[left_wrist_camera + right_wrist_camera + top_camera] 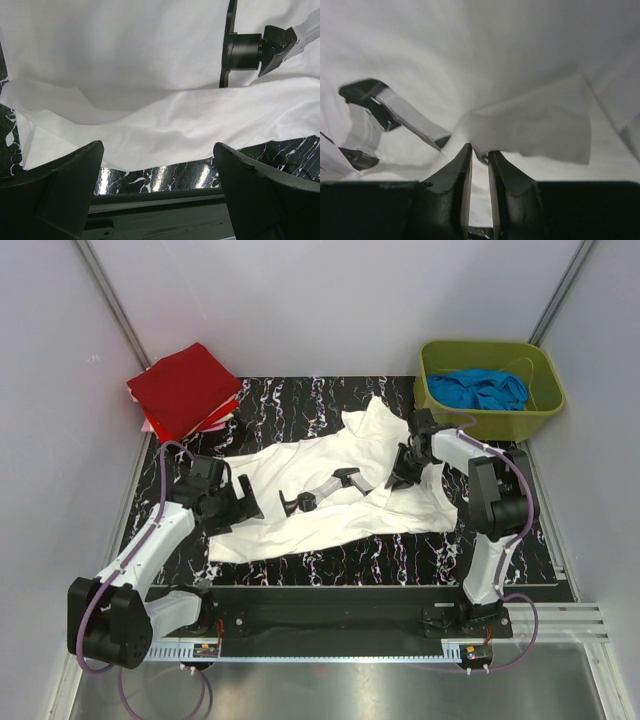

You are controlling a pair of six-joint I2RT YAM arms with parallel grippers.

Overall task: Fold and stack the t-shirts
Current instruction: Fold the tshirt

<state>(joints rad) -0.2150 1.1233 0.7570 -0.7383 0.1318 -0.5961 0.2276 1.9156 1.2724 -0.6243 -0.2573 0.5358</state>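
Plain pale walls (330,300) back, L & R; thin metal poles (108,300) up both back corners. Black mat (300,405) w/ white marble veining, glossy, glare spots nr front edge. Green bin (525,423) back R. Slotted rail (560,625) along front, brushed metal sheet (350,695) below. Light soft, even.
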